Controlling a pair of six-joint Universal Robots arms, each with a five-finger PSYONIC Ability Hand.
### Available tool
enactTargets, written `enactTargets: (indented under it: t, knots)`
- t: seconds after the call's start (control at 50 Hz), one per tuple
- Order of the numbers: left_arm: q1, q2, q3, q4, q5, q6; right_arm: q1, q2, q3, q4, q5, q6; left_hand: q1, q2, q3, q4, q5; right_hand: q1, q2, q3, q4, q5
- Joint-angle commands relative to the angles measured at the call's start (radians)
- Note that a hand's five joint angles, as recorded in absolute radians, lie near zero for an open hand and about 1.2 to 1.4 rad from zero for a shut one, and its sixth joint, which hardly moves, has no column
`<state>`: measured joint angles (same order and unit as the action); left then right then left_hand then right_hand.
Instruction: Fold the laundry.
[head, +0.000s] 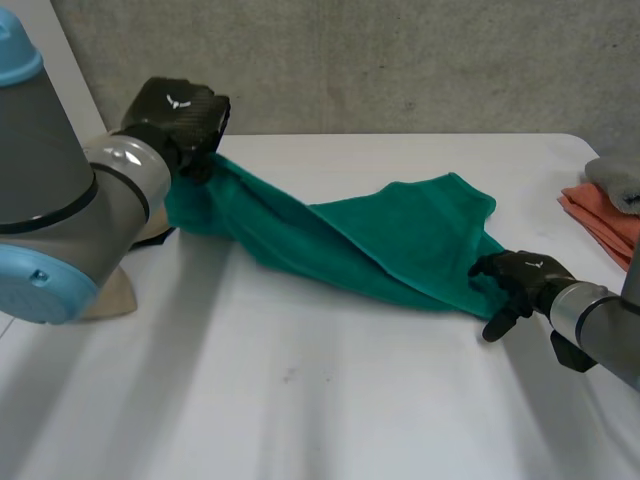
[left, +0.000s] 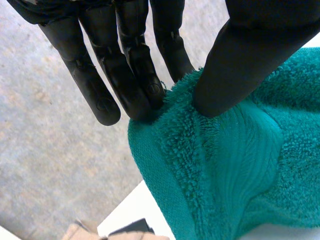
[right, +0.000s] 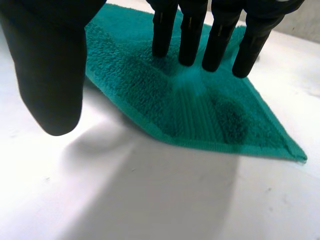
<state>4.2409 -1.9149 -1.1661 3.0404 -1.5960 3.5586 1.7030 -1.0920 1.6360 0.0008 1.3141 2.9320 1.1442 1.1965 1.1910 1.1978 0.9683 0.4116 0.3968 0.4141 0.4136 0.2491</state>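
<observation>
left hand (left: 125, 75) pinches a corner of the green towel (head: 400, 240) between thumb and fingers, lifted off the white table (head: 300, 400). right hand (right: 218, 40) is relaxed, straight fingertips pinning the other end flat. looks like it's not being folded yet, so next i'd grip the other end too and lift both to spread it. no readable labels.

Towel (head: 400, 240): looped terry cloth, with a flat ribbed woven band at the fingertips of the right hand (right: 218, 35); table (right: 165, 200) smooth, matt; wall (left: 45, 150) beyond the left hand (left: 132, 70) rough concrete; hands smooth, faintly glossy.
</observation>
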Motion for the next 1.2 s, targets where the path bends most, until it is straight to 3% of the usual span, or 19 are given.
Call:
enactTargets:
  t: [0.02,0.08,0.18,0.3,0.36,0.5,0.68,0.84,0.92,1.0,1.12,1.16,1.2]
  knots:
    - [-0.006,0.002,0.046,0.000,0.001,-0.023,0.041,0.052,-0.010,-0.087,0.068,0.009,0.252,0.200,0.205,0.198,0.253,0.248,0.263,0.246,0.246,0.236]
    - [-0.006,0.019,0.046,0.000,-0.001,-0.026,0.055,0.069,-0.025,-0.148,0.135,0.003,0.252,0.200,0.205,0.198,0.253,0.980,0.995,0.978,0.978,0.968]
    - [-0.002,0.060,0.031,-0.002,-0.002,-0.029,0.047,0.008,-0.018,-0.246,0.209,-0.025,0.252,0.200,0.205,0.198,0.253,0.985,0.999,0.982,0.983,0.973]
    - [0.010,0.154,-0.018,-0.006,0.001,-0.029,0.046,-0.222,-0.019,-0.211,0.159,-0.207,0.252,0.200,0.205,0.198,0.253,0.985,0.999,0.982,0.983,0.973]
    - [0.025,0.212,-0.062,-0.012,0.002,-0.024,0.038,-0.293,-0.044,-0.108,0.108,-0.347,0.252,0.200,0.205,0.198,0.253,0.985,0.999,0.982,0.983,0.973]
    - [0.080,0.315,-0.226,-0.044,0.024,-0.012,0.006,-0.371,-0.172,0.235,0.086,-0.601,0.252,0.200,0.205,0.198,0.253,0.985,0.999,0.982,0.983,0.973]
    - [0.148,0.280,-0.420,-0.040,0.119,0.051,0.004,-0.319,-0.291,0.519,0.077,-0.697,0.252,0.200,0.205,0.198,0.253,0.985,0.999,0.982,0.983,0.973]
    - [0.152,0.008,-0.268,0.152,0.116,0.114,0.017,-0.074,-0.453,0.533,0.120,-0.717,0.252,0.200,0.205,0.198,0.253,0.985,0.999,0.982,0.983,0.973]
    - [0.145,-0.074,-0.065,0.311,0.114,0.106,0.027,-0.013,-0.626,0.424,0.187,-0.677,0.252,0.200,0.205,0.198,0.253,0.985,0.999,0.982,0.983,0.973]
    - [0.140,-0.125,0.135,0.503,0.108,0.098,0.052,0.001,-0.787,0.105,0.273,-0.585,0.252,0.200,0.205,0.198,0.253,0.985,0.999,0.982,0.983,0.973]
    - [0.143,-0.156,0.266,0.863,0.065,0.060,0.063,-0.048,-0.727,-0.399,0.267,-0.490,0.252,0.200,0.205,0.198,0.253,0.985,0.999,0.982,0.983,0.973]
    - [0.149,-0.164,0.278,0.923,0.048,0.048,0.067,-0.075,-0.687,-0.503,0.252,-0.485,0.252,0.200,0.205,0.198,0.253,0.985,0.999,0.982,0.983,0.973]
    - [0.152,-0.173,0.284,0.940,0.036,0.045,0.066,-0.086,-0.682,-0.505,0.241,-0.485,0.252,0.200,0.205,0.198,0.253,0.985,0.999,0.982,0.983,0.973]
